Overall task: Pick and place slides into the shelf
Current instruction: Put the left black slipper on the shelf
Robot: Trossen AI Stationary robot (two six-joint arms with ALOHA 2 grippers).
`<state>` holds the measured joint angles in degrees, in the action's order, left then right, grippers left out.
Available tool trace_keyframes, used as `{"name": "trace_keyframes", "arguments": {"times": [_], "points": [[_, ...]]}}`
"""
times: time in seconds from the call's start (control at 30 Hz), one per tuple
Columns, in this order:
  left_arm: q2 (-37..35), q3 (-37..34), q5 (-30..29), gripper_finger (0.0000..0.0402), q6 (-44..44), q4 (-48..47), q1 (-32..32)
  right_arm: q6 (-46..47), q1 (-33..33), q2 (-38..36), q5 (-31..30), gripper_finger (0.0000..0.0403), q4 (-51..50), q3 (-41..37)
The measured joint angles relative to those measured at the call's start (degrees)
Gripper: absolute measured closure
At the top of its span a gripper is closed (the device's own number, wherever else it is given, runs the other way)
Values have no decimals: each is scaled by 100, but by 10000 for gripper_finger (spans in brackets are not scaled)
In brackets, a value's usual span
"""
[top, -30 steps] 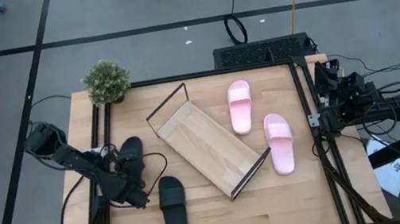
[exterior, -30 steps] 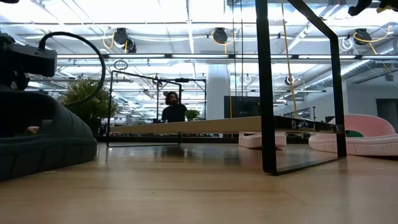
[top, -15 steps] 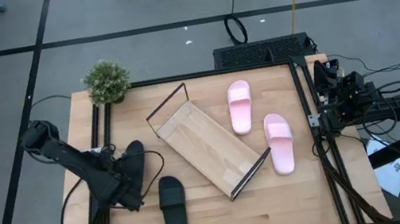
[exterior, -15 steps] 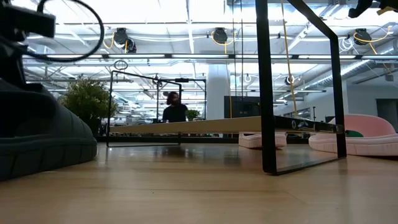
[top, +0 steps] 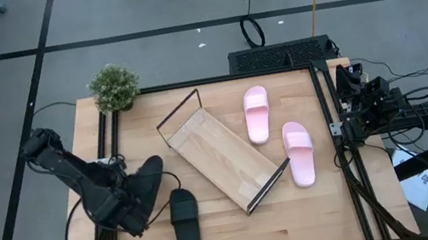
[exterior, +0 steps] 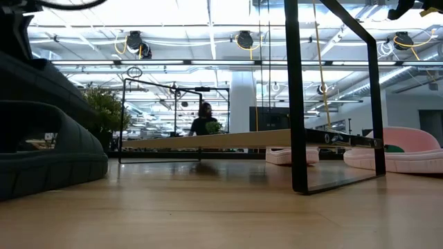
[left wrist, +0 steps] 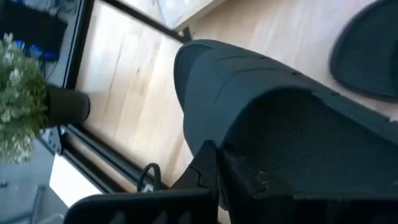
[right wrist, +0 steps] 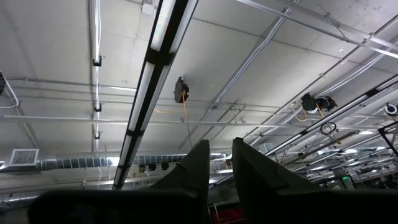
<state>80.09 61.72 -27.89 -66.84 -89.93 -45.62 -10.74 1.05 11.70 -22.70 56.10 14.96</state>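
My left gripper [top: 134, 203] is shut on a matte black slide [top: 150, 173], held up over the table's left part. In the left wrist view [left wrist: 261, 106] this slide fills the middle and lower right of the picture. The other black slide [top: 184, 221] lies flat on its sole near the front edge, right of my left gripper. Two pale pink slides [top: 257, 114] [top: 298, 152] lie flat right of the shelf [top: 220, 158]. The shelf stands slantwise mid-table, with nothing on its board. My right gripper [right wrist: 221, 163] is slightly open, parked off the table's right edge and pointing at the ceiling. My left gripper holds the black slide by its near end [left wrist: 249, 177], pinched between the two fingers. One finger [left wrist: 208, 171] shows beside the slide's edge; the slide hides the other. The fingers come from the table's near left, along the slide. The slide is clear of the table and tilted, its far end [left wrist: 193, 59] pointing away.
A small potted plant [top: 114, 87] stands at the far left corner. Black wire frames [top: 178, 113] [top: 269, 184] rise at both ends of the shelf. Bare tabletop [top: 299, 218] lies along the front right. A person shows far off in the room [exterior: 205, 121].
My left gripper has gone up and a little toward the near edge with the black slide. The slide lay on the table a second ago; it now hangs clear of it, tipped, closer to the other black slide.
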Motion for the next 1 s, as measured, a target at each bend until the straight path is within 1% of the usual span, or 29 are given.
{"name": "trace_keyframes", "arguments": {"times": [0.17,0.5,0.63,0.8,0.93,1.0], "points": [[2,126,-299,401,673,-8,-54,124,1,0,0,344,-2,0],[2,490,-1274,402,2743,12,-55,552,0,0,0,344,-4,0],[2,708,-1587,402,3695,276,24,655,-1,5,0,344,-11,0],[2,814,-2105,402,5183,1041,380,710,1,127,2,344,-24,0],[2,814,-2489,402,6109,1459,904,710,1,308,0,344,-25,0],[2,814,-2588,402,6518,1633,1207,710,-1,396,0,344,-21,0]]}}
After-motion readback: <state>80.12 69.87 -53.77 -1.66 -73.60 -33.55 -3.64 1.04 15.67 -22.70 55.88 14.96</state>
